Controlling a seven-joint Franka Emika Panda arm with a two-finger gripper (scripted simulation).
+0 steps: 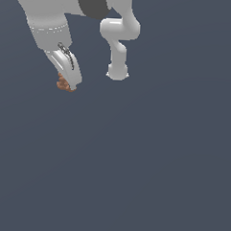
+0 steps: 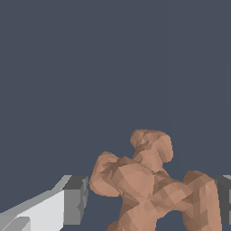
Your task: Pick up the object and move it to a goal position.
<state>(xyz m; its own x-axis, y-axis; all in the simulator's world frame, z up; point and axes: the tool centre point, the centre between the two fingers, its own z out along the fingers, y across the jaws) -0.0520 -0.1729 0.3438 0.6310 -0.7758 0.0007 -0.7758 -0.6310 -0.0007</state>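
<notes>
**rigwatcher:** Hand (image 1: 67,84) check: the white two-fingered hand on the Panda arm looks pinched onto the small orange-brown knobbly jack-shaped object (image 1: 65,83). In the exterior view the object pokes out at the fingertips, toward the exterior view's upper left. In the wrist view the same object (image 2: 153,185) sits between the grey finger pads (image 2: 75,200), one on each side, and seems to touch both. Whether it's lifted off the dark grey-blue table (image 1: 133,176) or resting on it, I can't tell; no shadow to go by.

**simfan22:** So what could go wrong from here?

**rigwatcher:** My guess: the grip. Those stubby prongs mean the pads probably bear on bumps, not flat faces, so the object could twist or pop out if the arm swings fast. It also sits near the fingertips, so there's not much margin if it slides. And I see no goal marker in either view, so I can't judge how far it has to travel.

**simfan22:** Any bins or trays to drop it in?

**rigwatcher:** None visible. No containers at all, just the arm, the object and the table.
</notes>
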